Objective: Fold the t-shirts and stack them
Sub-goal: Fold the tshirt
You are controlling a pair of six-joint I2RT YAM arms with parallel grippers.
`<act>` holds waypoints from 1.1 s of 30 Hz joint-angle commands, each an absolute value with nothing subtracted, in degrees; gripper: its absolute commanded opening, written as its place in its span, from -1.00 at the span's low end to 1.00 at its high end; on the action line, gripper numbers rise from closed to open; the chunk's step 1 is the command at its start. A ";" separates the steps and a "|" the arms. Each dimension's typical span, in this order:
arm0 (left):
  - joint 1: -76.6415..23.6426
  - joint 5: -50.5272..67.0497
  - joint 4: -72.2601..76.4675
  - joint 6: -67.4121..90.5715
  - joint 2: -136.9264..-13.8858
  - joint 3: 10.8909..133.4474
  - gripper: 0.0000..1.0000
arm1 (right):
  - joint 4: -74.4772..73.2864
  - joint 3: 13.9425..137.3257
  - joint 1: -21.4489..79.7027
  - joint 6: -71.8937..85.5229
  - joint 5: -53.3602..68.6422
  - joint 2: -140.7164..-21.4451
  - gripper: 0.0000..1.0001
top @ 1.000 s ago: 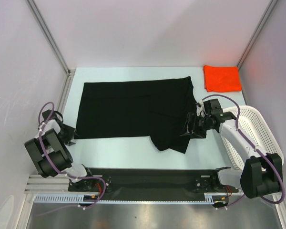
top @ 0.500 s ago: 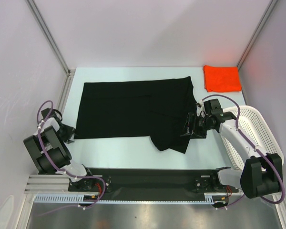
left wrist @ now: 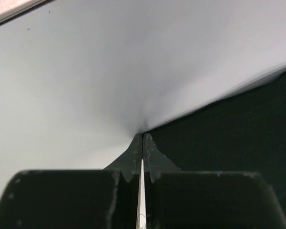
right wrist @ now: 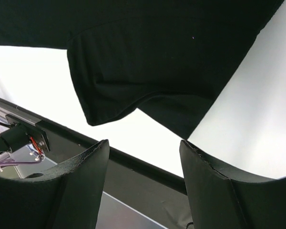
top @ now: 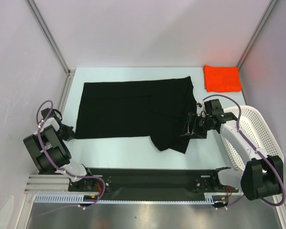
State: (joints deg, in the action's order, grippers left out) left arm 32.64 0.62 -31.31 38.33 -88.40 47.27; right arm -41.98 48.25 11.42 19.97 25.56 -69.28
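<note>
The black t-shirt (top: 133,107) lies spread flat across the table, its right side folded over and rumpled toward the front. The orange-red t-shirt (top: 221,78) lies folded at the far right corner. My left gripper (top: 69,134) is low at the black shirt's front left corner. In the left wrist view its fingers are pressed together (left wrist: 142,137), and the black cloth (left wrist: 238,143) runs right into the tips. My right gripper (top: 189,128) hovers open over the shirt's rumpled right flap (right wrist: 157,57), with nothing between its fingers (right wrist: 144,145).
A white mesh basket (top: 257,129) stands along the right wall, beside the right arm. The enclosure walls close in on the left, the back and the right. A dark rail (top: 152,179) runs along the table's near edge.
My left gripper has shut at the black shirt's front left corner. It shifted only slightly. The right arm and both shirts have stayed put.
</note>
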 commanded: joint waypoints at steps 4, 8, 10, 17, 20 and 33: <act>32.52 1.58 -30.67 34.90 -87.29 47.90 -0.99 | -46.40 48.69 11.07 21.44 25.40 -70.57 0.35; 32.52 3.77 -29.98 33.49 -84.82 46.85 -1.00 | -47.11 47.99 10.90 22.23 24.87 -71.37 0.34; 32.52 5.88 -29.36 33.57 -84.12 45.71 -0.99 | -46.76 47.73 10.64 23.11 25.48 -72.68 0.31; 31.99 9.49 -24.08 34.45 -81.65 42.19 -0.99 | -41.22 47.72 10.02 27.50 27.25 -76.63 0.27; 31.20 9.58 -24.35 33.93 -82.70 44.11 -0.99 | -40.52 47.64 7.74 32.06 26.28 -77.69 0.34; 30.67 11.68 -22.06 32.69 -85.43 44.21 -0.99 | -31.55 46.41 7.12 29.36 18.47 -83.93 -0.34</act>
State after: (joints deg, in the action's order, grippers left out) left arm 31.07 9.43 -24.38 33.89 -85.14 44.56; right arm -33.45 46.06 7.07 30.89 22.96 -83.57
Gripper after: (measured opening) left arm 0.008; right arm 0.355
